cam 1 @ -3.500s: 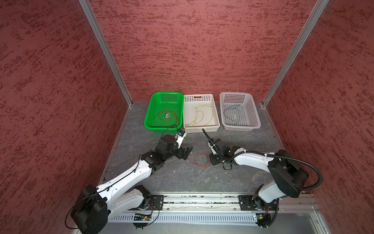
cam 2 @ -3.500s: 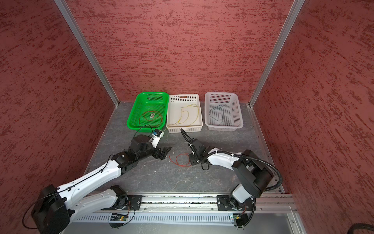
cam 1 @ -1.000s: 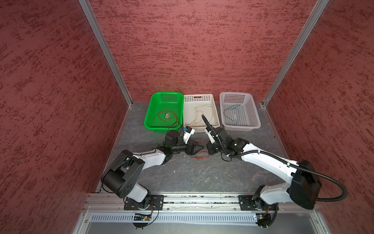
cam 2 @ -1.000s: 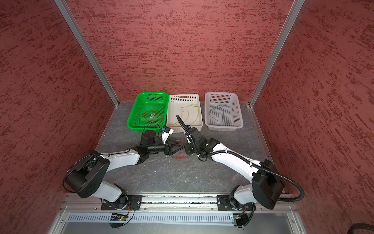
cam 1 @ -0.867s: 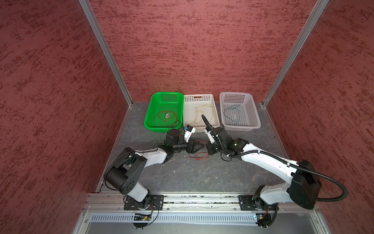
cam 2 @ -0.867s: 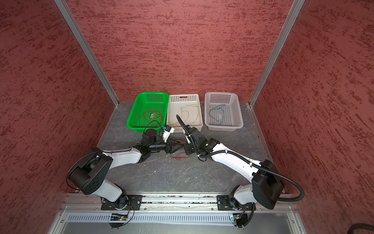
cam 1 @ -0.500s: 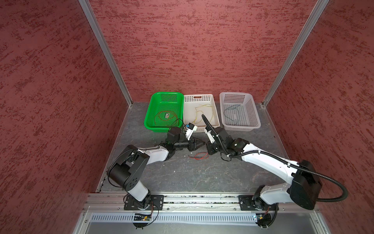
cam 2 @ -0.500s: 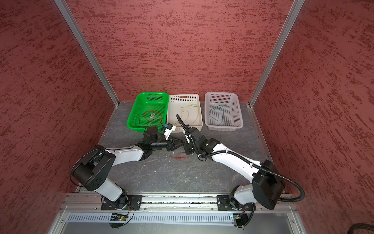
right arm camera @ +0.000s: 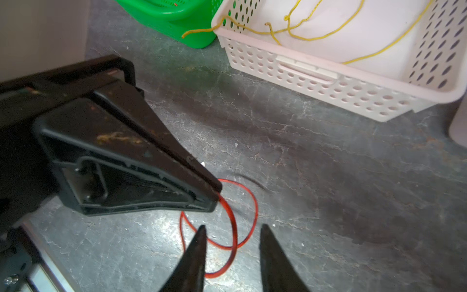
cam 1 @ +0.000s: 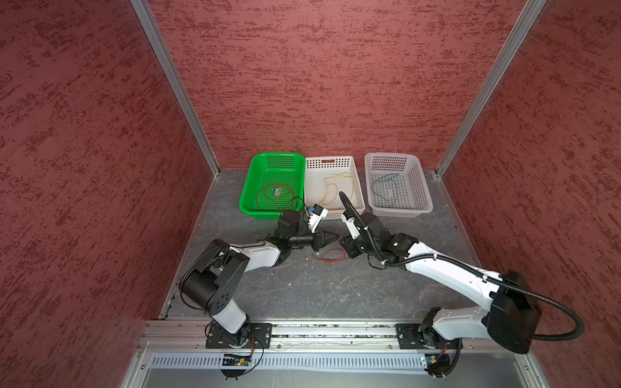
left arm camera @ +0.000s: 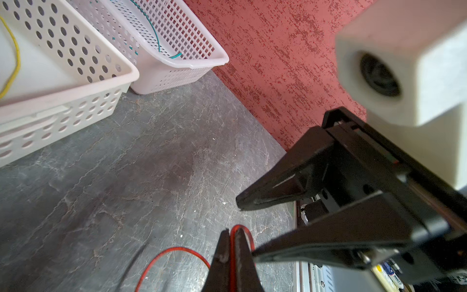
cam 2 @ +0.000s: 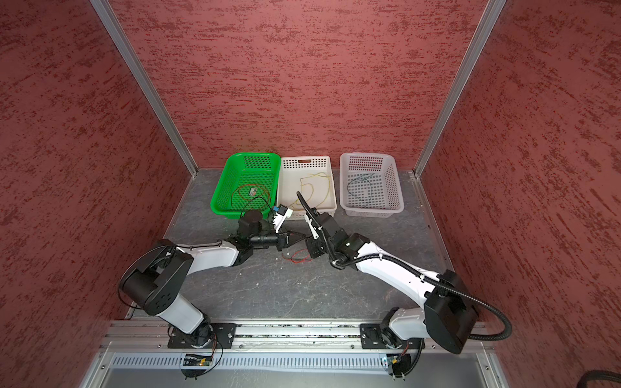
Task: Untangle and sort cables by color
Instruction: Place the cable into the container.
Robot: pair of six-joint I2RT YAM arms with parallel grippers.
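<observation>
A loose red cable [cam 1: 331,257] [cam 2: 297,257] curls in loops on the dark floor between the two arms. My left gripper [cam 1: 337,237] [left arm camera: 230,231] is shut on one loop of it, and the red strand runs between the closed jaws. My right gripper [right arm camera: 231,227] [cam 1: 346,247] faces it tip to tip, jaws open and empty, with the red cable [right arm camera: 235,227] hanging and lying beneath them. Another red cable [cam 1: 274,195] lies in the green basket, a yellow cable [cam 1: 331,188] in the white basket, and a blue-green cable [cam 1: 386,183] in the pale basket.
Three baskets stand in a row at the back wall: green [cam 1: 247,208], white [cam 1: 336,215] and pale [cam 1: 400,211]. Red textured walls close in both sides. The right arm's black corrugated hose [cam 1: 554,332] loops out at the front right.
My left gripper has closed on the red cable. My right gripper, shut a few seconds ago, has opened and let it go. My left gripper has moved to the right and turned, and my right gripper has risen.
</observation>
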